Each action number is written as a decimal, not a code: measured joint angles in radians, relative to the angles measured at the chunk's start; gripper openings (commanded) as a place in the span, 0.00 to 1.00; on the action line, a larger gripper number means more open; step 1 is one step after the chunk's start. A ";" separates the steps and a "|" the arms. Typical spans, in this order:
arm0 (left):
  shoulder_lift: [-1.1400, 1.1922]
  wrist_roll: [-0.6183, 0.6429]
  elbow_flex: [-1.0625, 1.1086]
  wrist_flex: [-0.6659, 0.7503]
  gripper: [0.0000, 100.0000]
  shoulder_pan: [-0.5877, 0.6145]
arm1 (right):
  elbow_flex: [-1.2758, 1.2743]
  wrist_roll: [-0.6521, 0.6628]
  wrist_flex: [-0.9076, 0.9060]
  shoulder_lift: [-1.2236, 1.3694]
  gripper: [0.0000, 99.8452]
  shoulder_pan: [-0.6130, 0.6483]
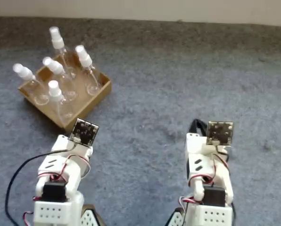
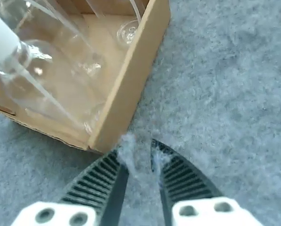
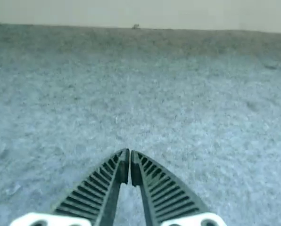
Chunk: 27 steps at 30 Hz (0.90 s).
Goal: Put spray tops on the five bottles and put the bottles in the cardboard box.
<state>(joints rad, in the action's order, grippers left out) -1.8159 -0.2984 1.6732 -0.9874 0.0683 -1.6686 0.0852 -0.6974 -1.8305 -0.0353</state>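
The cardboard box (image 1: pixel 91 105) sits at the far left of the carpet. Several clear bottles stand inside it, each with a white spray top, such as the tall one (image 1: pixel 59 47) at the back and one (image 1: pixel 56 96) at the near side. My left gripper (image 2: pixel 136 153) hovers just off the box's near corner (image 2: pixel 103 141), slightly open with nothing between its fingers; a clear bottle (image 2: pixel 41 80) stands in the box close by. My right gripper (image 3: pixel 130 162) is shut and holds nothing, low over bare carpet well right of the box.
Grey-blue carpet (image 1: pixel 178 80) covers the whole surface, with open room to the right of the box and between the two arms. The left arm (image 1: pixel 65 174) and the right arm (image 1: pixel 209 174) stand at the near edge. A pale wall runs along the far side.
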 measured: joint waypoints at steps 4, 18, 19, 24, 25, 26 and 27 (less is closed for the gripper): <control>0.000 0.057 0.000 -0.003 0.01 -0.002 | 0.000 0.000 -0.104 0.000 0.00 0.000; 0.000 0.124 0.000 -0.273 0.01 -0.002 | 0.000 0.000 -0.511 0.000 0.00 0.058; 0.000 0.124 0.000 -0.293 0.01 -0.002 | 0.000 0.000 -0.531 0.000 0.00 0.060; 0.000 0.129 0.000 -0.336 0.01 -0.002 | 0.000 0.000 -0.546 0.000 0.00 0.063; 0.000 0.135 0.000 -0.336 0.01 -0.002 | 0.000 0.000 -0.546 0.000 0.00 0.063; 0.000 0.149 0.000 -0.336 0.01 -0.002 | 0.000 0.000 -0.546 0.000 0.00 0.063; 0.000 0.178 0.000 -0.336 0.01 0.005 | 0.000 -0.002 -0.546 0.000 0.00 0.063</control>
<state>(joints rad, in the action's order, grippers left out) -1.8159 -0.1204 1.6732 -1.3234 0.0729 -1.6686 0.0836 -1.2436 -1.8305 0.0276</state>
